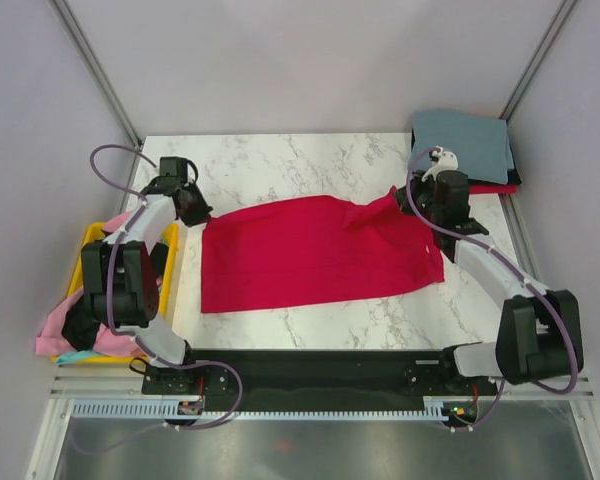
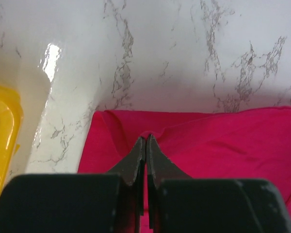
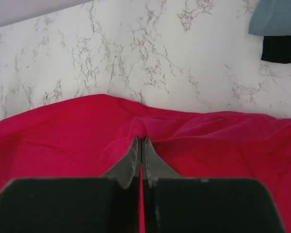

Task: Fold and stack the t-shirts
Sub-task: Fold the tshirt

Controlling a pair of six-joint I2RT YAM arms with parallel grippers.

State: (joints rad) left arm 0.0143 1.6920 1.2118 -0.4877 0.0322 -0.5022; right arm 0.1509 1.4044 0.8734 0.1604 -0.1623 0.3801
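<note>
Top view: you've got the red shirt (image 1: 320,255) spread mid-table (image 1: 280,160), long axis running left to right, back right corner lifted and rumpled. You can't see where the neck is. There's bare marble behind it and a strip in front. The left claw (image 1: 200,214) sits at its back left corner and the right claw (image 1: 414,196) at the back right corner. The folded stack (image 1: 465,148) is in the far right corner, close behind the right claw. The yellow bin (image 1: 88,242) hangs off the left edge with a pink shirt (image 1: 55,335) spilling out.

Left wrist: your left claw (image 2: 146,141) is pinched together on a fold at the red shirt's (image 2: 223,150) edge. The bin (image 2: 2,127) is cut off at left. The marble ahead is bare.

Right wrist: your right claw (image 3: 140,141) is clamped together on a raised ridge of red shirt (image 3: 53,141). The grey-blue shirt (image 3: 276,17) and the black shirt (image 3: 281,48) under it are cropped at top right.
</note>
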